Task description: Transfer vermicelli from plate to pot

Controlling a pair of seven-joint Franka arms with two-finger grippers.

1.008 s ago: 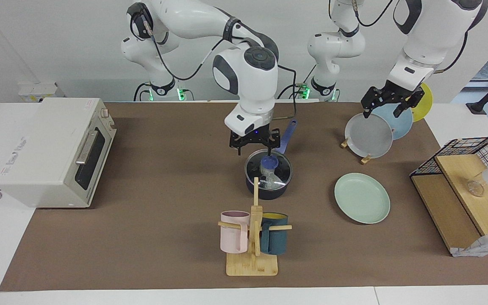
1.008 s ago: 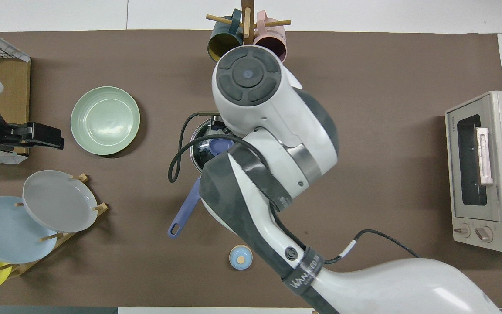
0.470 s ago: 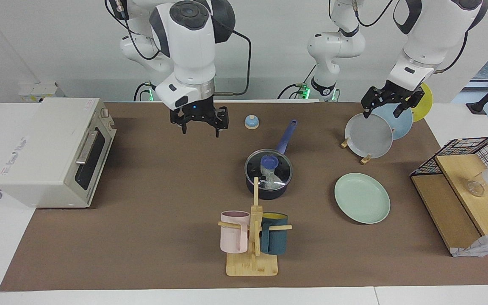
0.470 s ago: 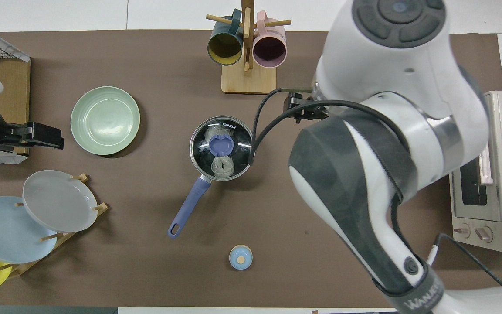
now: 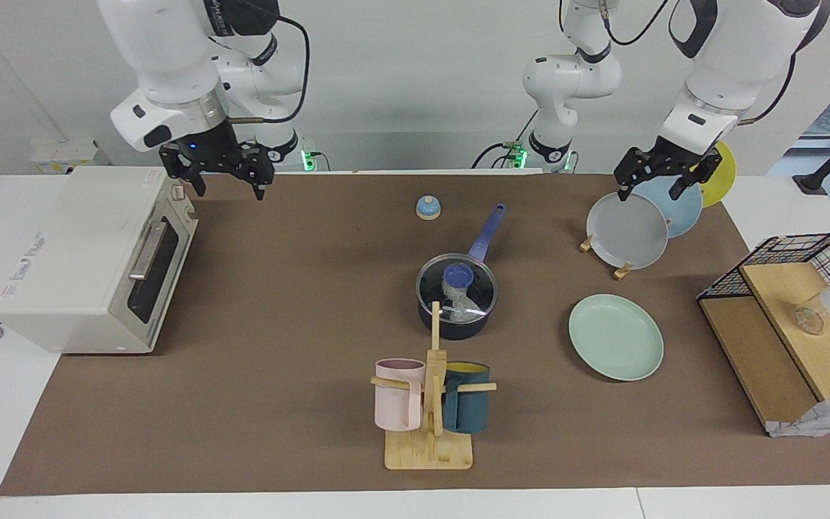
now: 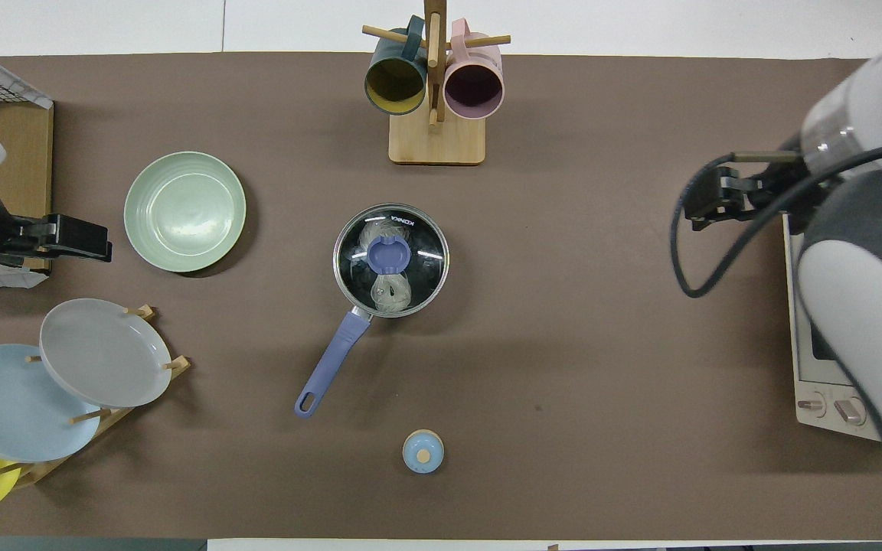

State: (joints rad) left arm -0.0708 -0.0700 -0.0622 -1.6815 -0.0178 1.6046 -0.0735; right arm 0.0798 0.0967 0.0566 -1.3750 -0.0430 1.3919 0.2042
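Note:
The vermicelli point(image 5: 462, 310) lies inside the black pot point(image 5: 458, 330) at mid-table, seen through a glass lid point(image 5: 433, 285) with a blue knob that sits on the pot. In the overhead view two whitish lumps of vermicelli point(image 6: 390, 289) show under the lid point(image 6: 419, 239) of the pot point(image 6: 349, 297). The mint-green plate point(image 5: 615, 336) is bare beside the pot, toward the left arm's end; it also shows in the overhead view point(image 6: 184, 211). My right gripper point(image 5: 228, 189) is open and empty, raised beside the toaster oven. My left gripper point(image 5: 650, 193) is open and empty over the plate rack, and waits.
A toaster oven point(image 5: 83, 259) stands at the right arm's end. A wooden mug rack point(image 5: 429, 404) with pink and teal cups stands farther from the robots than the pot. A rack holds a grey plate point(image 5: 627, 231) and others. A small blue knob-like thing point(image 5: 427, 207) lies near the robots. A wire-sided wooden shelf point(image 5: 782, 317) is at the left arm's end.
My right gripper has let go of the lid on the pot, risen, and swung away toward the toaster oven. The lid stays on the pot. The left arm has not moved.

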